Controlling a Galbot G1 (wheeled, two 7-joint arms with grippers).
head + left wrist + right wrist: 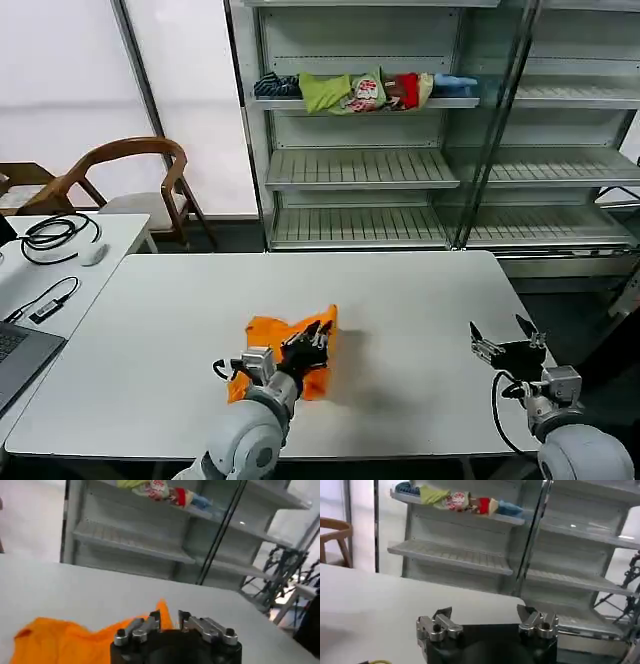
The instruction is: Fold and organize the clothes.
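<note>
The clothes, one bright orange T-shirt, lie crumpled on the white table near its front edge, left of the middle. My left gripper hovers over the shirt's right part. In the left wrist view the left gripper has its jaws open, with a raised peak of orange fabric seen between them; the rest of the shirt spreads out to one side. My right gripper hovers over bare table at the front right, fingers wide open; the right gripper holds nothing.
A metal shelf unit stands behind the table, with a bundle of green, red, blue and dark garments on an upper shelf. A wooden chair and a side table with cables and a laptop are at the left.
</note>
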